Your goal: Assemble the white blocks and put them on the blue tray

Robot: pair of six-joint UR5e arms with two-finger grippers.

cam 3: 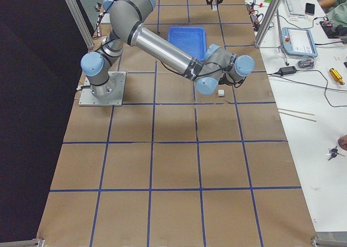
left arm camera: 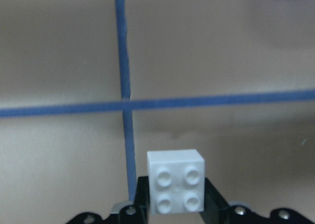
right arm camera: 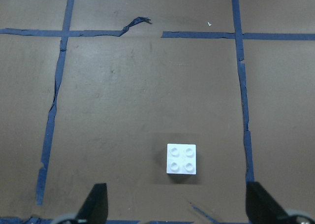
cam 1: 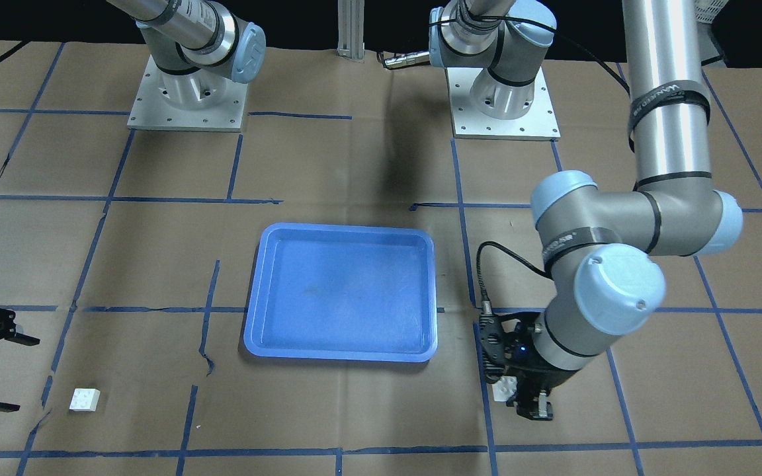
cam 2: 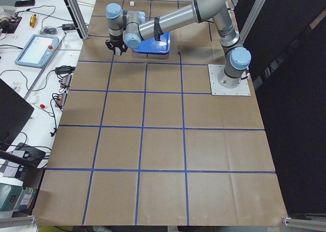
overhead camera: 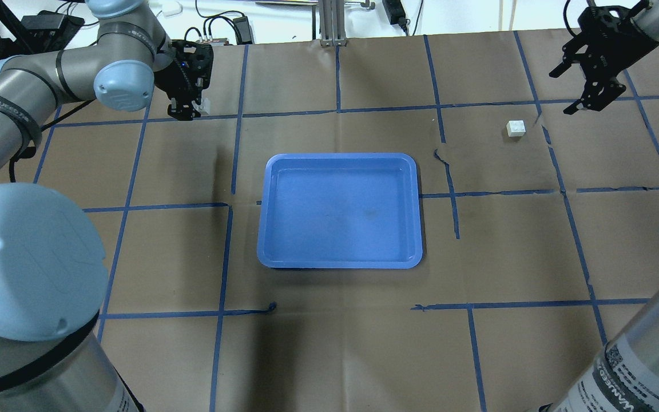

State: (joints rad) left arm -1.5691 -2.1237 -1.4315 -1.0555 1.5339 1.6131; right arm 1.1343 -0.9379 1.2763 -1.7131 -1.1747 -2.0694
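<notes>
Over the table [overhead camera: 335, 343], left gripper [cam 1: 530, 400] pinched a white block [left arm camera: 175, 182] shallowly, risking slippage; right gripper [overhead camera: 560, 91] hung spread, empty.

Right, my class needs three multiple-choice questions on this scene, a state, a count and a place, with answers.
1. The blue tray is: A empty; B holding one block; C holding two.
2. White blocks in view: A one; B two; C four.
3. The loose block lies: A on the tray; B near the right gripper; C against the tray's rim.
Answers: A, only bare blue floor shows; B, one loose, a second block held in the left gripper; B, it sits apart from the tray, close to that open gripper.
</notes>
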